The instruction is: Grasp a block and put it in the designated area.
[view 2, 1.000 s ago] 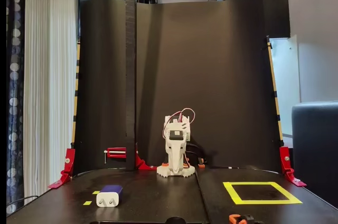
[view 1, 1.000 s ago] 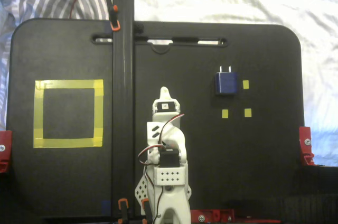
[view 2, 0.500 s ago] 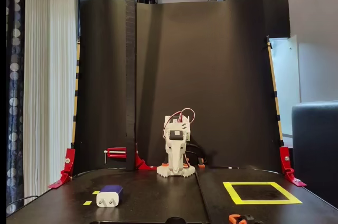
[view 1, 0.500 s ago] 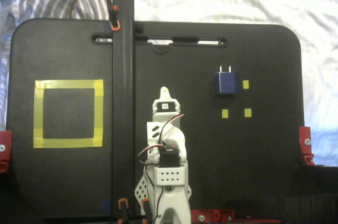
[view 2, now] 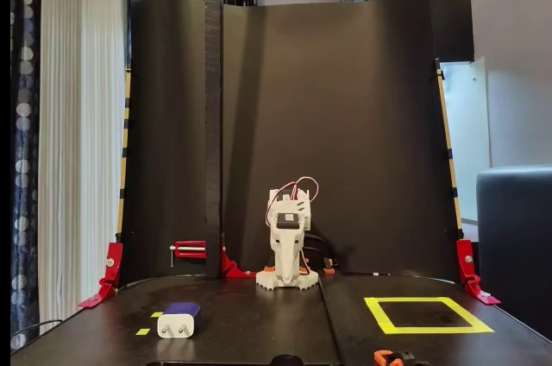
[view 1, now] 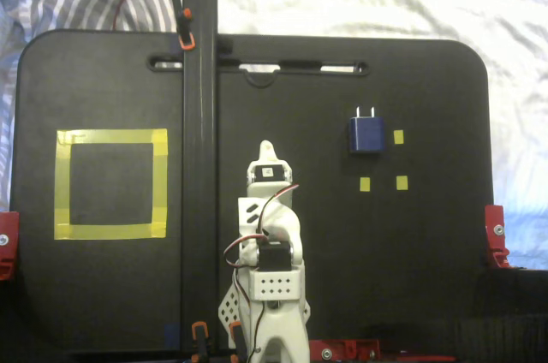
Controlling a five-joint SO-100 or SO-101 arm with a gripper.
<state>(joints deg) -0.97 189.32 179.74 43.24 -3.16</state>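
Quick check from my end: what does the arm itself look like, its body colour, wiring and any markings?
The arm is white printed plastic, with dark servo blocks set into the joints. Thin red, black and white wires loop over its upper part. A white plate near its base has a grid of small holes. The claw ends in a rounded white tip. No lettering is legible.

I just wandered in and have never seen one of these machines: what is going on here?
Nothing is being handled right now. A small white robot arm sits folded up on a black table, its gripper holding nothing. A dark-blue block with two metal prongs lies off to one side beside small yellow tape squares. A yellow tape square, the designated area, on the other side is empty.
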